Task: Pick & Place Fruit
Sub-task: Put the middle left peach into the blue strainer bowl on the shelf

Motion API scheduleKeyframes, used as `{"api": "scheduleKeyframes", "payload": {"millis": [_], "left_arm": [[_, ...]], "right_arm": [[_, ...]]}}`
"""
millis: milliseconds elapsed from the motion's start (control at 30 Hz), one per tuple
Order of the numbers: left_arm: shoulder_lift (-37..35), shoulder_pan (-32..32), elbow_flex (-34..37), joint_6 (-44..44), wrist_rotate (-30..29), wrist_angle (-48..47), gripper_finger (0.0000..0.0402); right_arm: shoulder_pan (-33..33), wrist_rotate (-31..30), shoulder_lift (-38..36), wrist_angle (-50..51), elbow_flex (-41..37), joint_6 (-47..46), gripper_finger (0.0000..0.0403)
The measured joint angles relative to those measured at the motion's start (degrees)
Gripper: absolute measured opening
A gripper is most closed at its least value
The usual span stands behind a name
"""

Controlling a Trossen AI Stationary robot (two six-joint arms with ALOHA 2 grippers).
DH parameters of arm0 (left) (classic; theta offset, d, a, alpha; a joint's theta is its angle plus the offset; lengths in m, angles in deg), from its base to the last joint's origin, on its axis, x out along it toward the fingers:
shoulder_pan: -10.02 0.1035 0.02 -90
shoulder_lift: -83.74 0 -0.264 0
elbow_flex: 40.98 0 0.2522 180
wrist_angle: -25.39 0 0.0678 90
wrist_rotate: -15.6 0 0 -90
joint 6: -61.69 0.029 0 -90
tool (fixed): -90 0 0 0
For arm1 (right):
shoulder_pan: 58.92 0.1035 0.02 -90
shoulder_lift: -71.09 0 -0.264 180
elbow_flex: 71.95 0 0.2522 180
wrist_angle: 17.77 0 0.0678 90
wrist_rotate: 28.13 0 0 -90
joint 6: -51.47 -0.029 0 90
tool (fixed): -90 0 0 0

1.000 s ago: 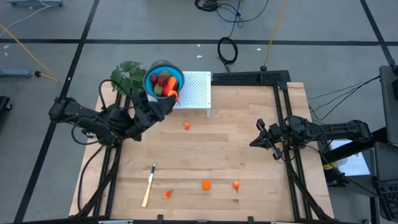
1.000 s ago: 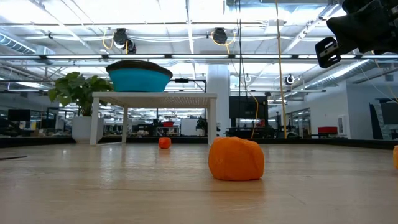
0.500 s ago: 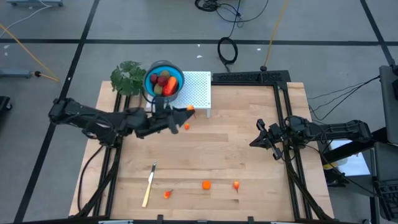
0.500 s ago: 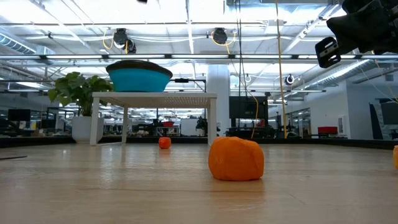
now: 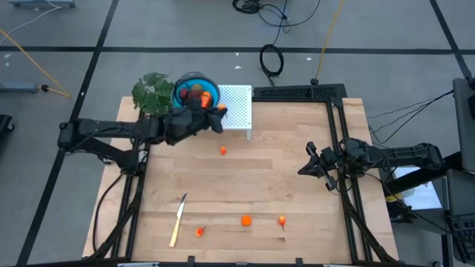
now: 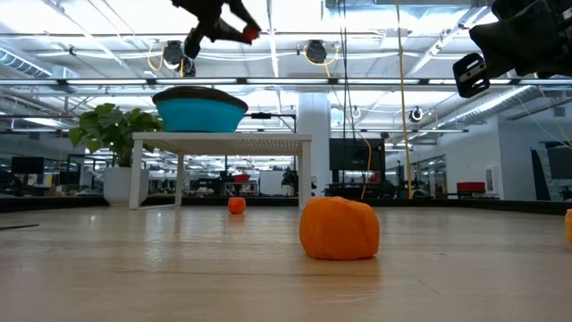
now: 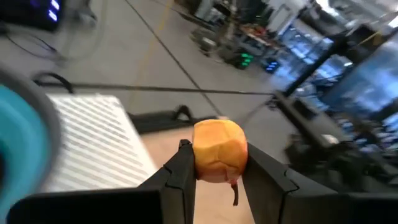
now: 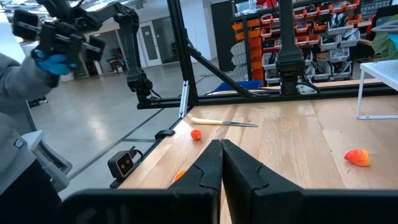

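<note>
**Orange piece held just right of the bowl, four more loose on the table**

High view: left gripper (image 5: 215, 113) sat at the blue bowl (image 5: 194, 93) on the white rack (image 5: 236, 106), w/ a small orange fruit (image 5: 221, 108) clamped in its fingers. Bowl already held several pieces, red and darker ones. Left to do, by my count: four orange bits on the table (image 5: 297, 222), at (image 5: 223, 150), (image 5: 246, 220), (image 5: 282, 219), (image 5: 199, 231). Right gripper (image 5: 312, 167) waited at the table's right side.

Low view: gripper and fruit (image 6: 249, 34) hung well above the bowl rim, a height gap the overhead shot couldn't show.

Left wrist view: fingers squeezed the orange fruit (image 7: 219, 151) on both sides; grip looked centred.

Right wrist view: fingers pressed together on nothing; knife (image 8: 224, 122) lay beyond, which isn't fruit.
</note>
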Motion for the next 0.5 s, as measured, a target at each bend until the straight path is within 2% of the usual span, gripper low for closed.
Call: {"api": "scheduleKeyframes", "payload": {"millis": [400,500], "left_arm": [[0.00,13.68,0.00,12.32,8.29,-0.69,0.0102],[0.00,16.57,-1.66,14.21,9.61,-6.04,0.0102]], "right_arm": [[0.02,-1.99,0.00,-0.02,0.00,0.14,0.0000],[0.02,-3.76,0.00,0.00,0.00,0.17,0.0000]]}}
